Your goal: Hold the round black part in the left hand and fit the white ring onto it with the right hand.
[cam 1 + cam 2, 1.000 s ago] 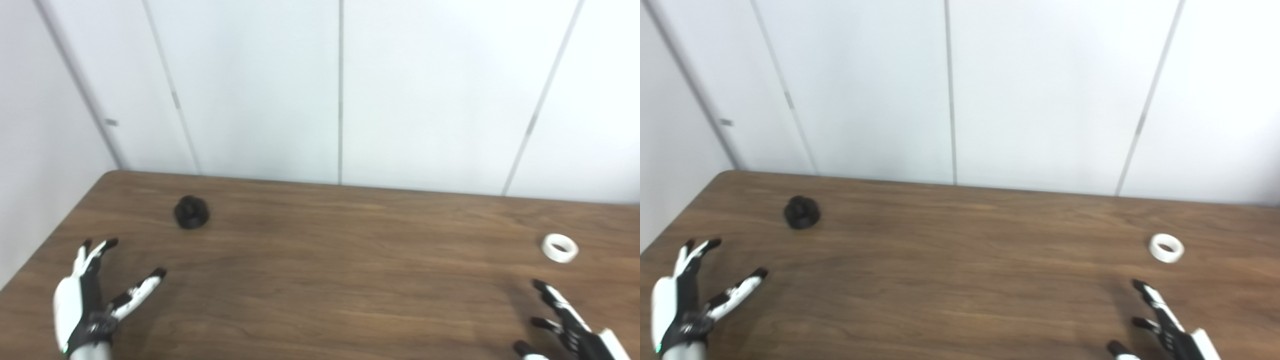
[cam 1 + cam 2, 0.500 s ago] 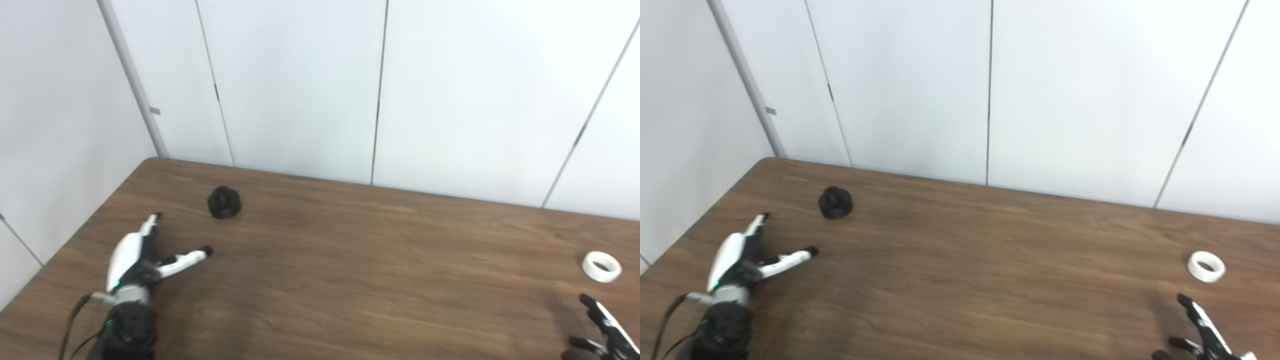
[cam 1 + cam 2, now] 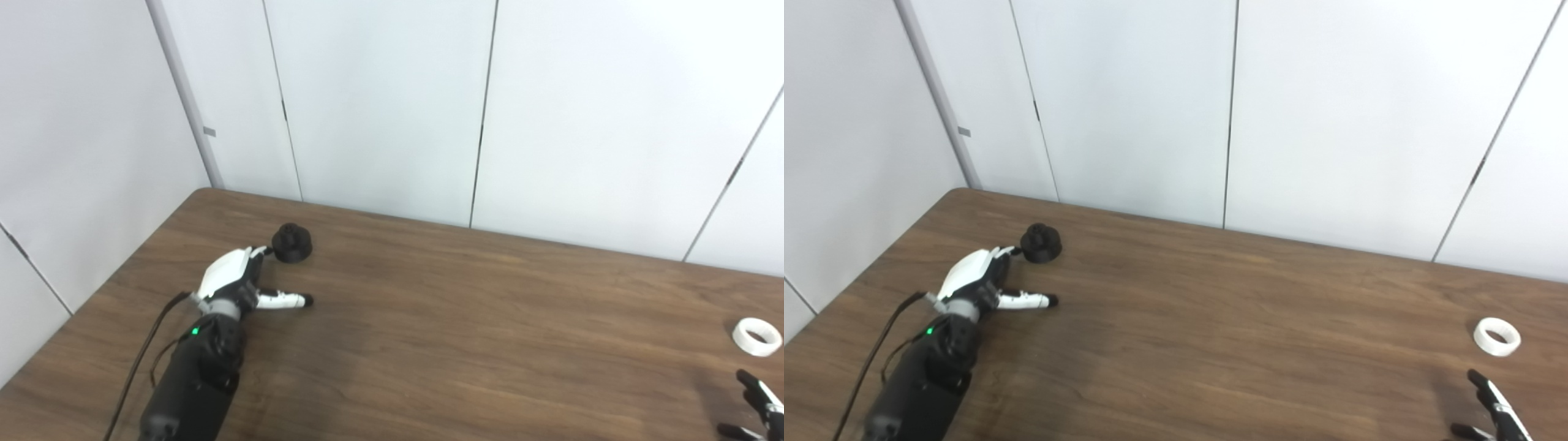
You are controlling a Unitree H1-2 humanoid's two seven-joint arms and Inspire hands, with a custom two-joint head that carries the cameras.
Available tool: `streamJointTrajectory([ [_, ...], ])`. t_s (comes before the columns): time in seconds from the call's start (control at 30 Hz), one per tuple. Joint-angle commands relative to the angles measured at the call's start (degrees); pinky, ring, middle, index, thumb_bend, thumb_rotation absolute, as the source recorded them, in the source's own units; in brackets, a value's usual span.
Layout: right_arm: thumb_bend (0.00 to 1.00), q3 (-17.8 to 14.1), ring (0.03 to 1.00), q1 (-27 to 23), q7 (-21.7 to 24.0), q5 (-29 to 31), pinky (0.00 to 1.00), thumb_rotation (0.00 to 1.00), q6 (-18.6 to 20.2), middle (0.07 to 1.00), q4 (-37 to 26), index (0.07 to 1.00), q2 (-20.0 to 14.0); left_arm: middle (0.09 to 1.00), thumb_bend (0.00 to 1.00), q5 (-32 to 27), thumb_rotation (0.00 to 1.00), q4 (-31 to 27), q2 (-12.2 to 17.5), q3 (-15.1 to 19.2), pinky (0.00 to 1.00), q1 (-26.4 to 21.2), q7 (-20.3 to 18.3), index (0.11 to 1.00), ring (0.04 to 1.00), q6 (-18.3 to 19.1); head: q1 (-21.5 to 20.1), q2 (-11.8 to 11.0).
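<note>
The round black part (image 3: 292,243) stands on the brown table (image 3: 465,318) near its far left corner. My left hand (image 3: 240,282) is open just below and left of it, its upper fingertips reaching the part's left side and its thumb stretched out to the right. Whether the fingertips touch the part I cannot tell. The white ring (image 3: 757,336) lies flat near the table's right edge. Only the spread fingertips of my right hand (image 3: 1491,413) show at the bottom right corner, open, a little nearer than the ring.
White wall panels (image 3: 392,104) rise right behind the table's far edge and along its left side. The left forearm (image 3: 190,380) with its cable lies over the table's near left part.
The camera has swung left. My left hand has reached forward and right, from well short of the black part to right beside it. The right hand has slid lower out of the picture.
</note>
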Motion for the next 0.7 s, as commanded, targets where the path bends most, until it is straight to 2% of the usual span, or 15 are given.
streamJointTrajectory([
  [0.0,0.47,-1.26,1.0,-0.46,0.05,0.46,0.95,0.59,-1.61,1.0,1.47,0.971,-1.92,1.0,1.0,2.51,0.42,1.23,-0.07,0.03,1.0,-2.51,-1.62,0.953,1.0,0.1,0.29,-0.04],
  [0.1,0.44,-1.26,1.0,-0.71,0.06,0.71,0.93,0.58,-3.28,1.0,2.69,0.962,-2.23,1.0,1.0,3.6,0.42,2.72,-0.51,0.34,1.0,-3.77,-2.31,0.955,1.0,0.1,1.19,-0.3],
  [0.27,0.44,-1.36,0.998,-0.78,-0.24,0.68,0.92,0.56,-3.54,1.0,2.91,0.95,-2.37,1.0,1.0,5.13,0.42,4.18,-1.55,1.59,1.0,-5.12,-2.94,0.959,1.0,0.11,2.16,-0.86],
  [0.33,0.52,-1.29,0.973,-0.83,-0.73,-0.77,0.9,0.65,-2.87,0.988,2.65,0.938,-2.47,1.0,1.0,5.41,0.42,4.4,-1.82,1.92,1.0,-5.32,-2.99,0.958,1.0,0.11,2.49,-1.04],
  [0.53,0.67,-1.44,0.961,-1.11,-0.78,-1.3,0.89,0.75,-3.36,0.978,3.54,0.932,-2.43,1.0,1.0,7.16,0.42,3.88,-2.9,3.76,1.0,-4.93,-3.9,0.956,1.0,0.11,3.19,-1.78],
  [0.67,0.65,-1.49,0.955,-1.19,-0.94,-2.17,0.88,0.75,-4.01,0.973,4.19,0.928,-2.57,1.0,1.0,7.34,0.41,4.63,-2.75,4.29,1.0,-4.94,-3.53,0.959,1.0,0.11,3.64,-2.29],
])
